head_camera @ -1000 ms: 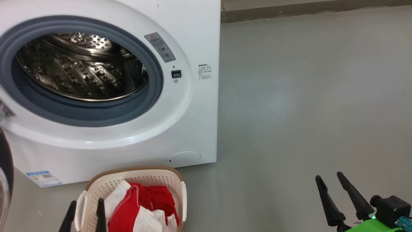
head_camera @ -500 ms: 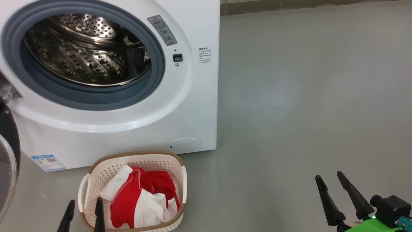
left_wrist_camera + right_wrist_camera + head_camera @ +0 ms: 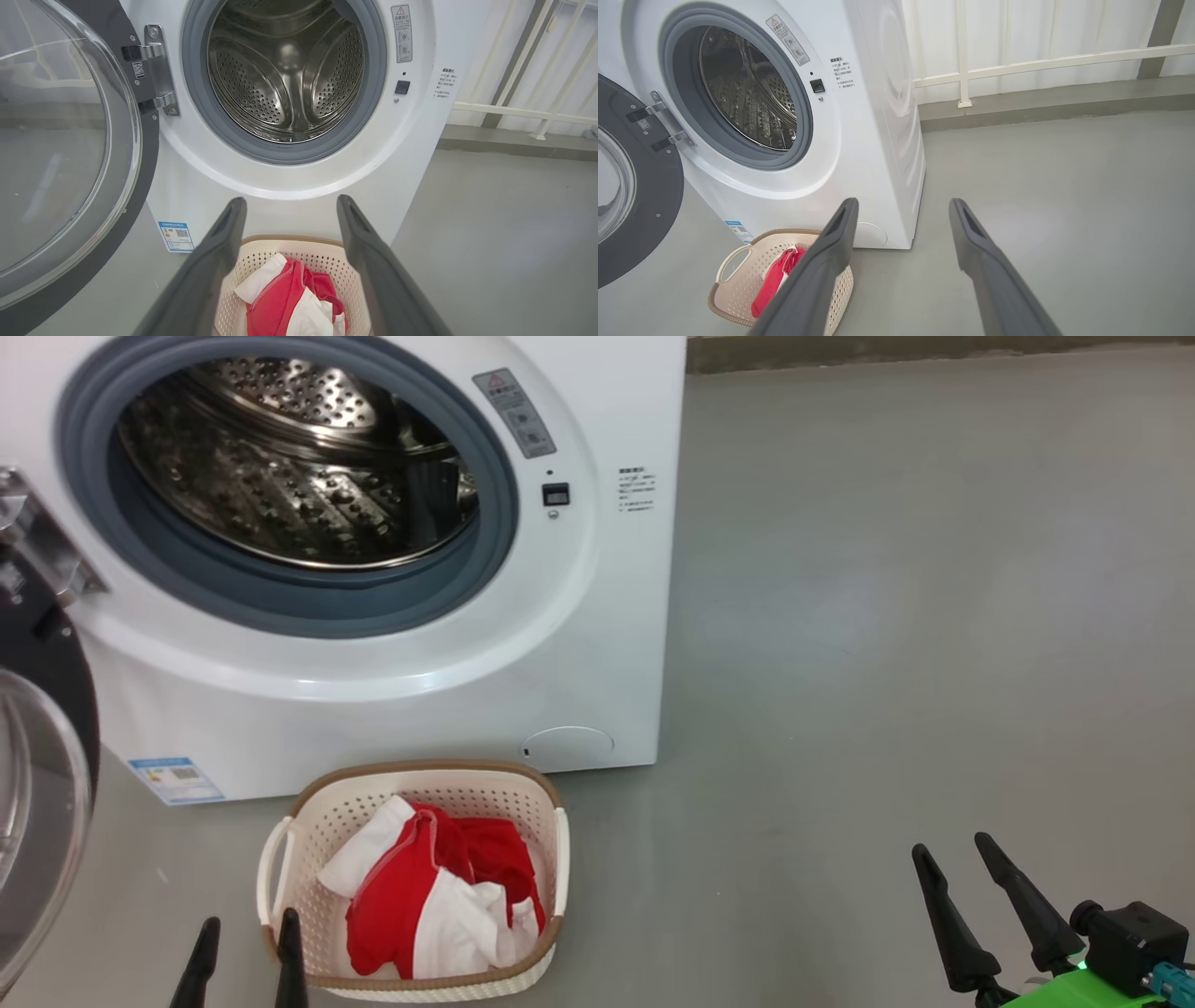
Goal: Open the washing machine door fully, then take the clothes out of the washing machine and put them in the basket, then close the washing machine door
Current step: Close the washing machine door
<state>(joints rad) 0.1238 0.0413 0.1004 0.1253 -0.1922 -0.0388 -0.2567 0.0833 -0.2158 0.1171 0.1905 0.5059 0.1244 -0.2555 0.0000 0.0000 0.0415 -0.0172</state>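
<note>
Head view first: the left gripper (image 3: 248,922) sits at the bottom edge with its two dark fingers spread and nothing in them. The basket (image 3: 420,770) is right next to it on the grey floor (image 3: 887,663); its near left corner overlaps the gripper's inner finger in the picture, though I can't tell if they're touching. The clothes (image 3: 420,905), red and white, are piled inside the basket. Beyond the basket is the washing machine (image 3: 597,616), with the steel drum (image 3: 299,476) and the grey rubber ring (image 3: 308,607) in plain sight. The washing machine door (image 3: 37,784) hangs swung open, off to the outer side of the left gripper. The right gripper (image 3: 952,847) is well apart from all that, over bare floor, fingers also released and holding nothing.

Left wrist view: the fingers are splayed wide and the basket sits just past them, so the red and white fabric shows in the gap between them. The drum mouth is straight ahead above the fingertips. The door is off to the left of the fingers, glass bowl facing the camera, hanging on its metal hinge (image 3: 156,70). A small blue label (image 3: 176,235) is low on the machine front, just left of the left finger.

Right wrist view: the fingers are open over plain floor. The basket peeks out from behind the left finger, with the machine further ahead on the left. A white railing (image 3: 1017,60) runs along the far wall ahead.
</note>
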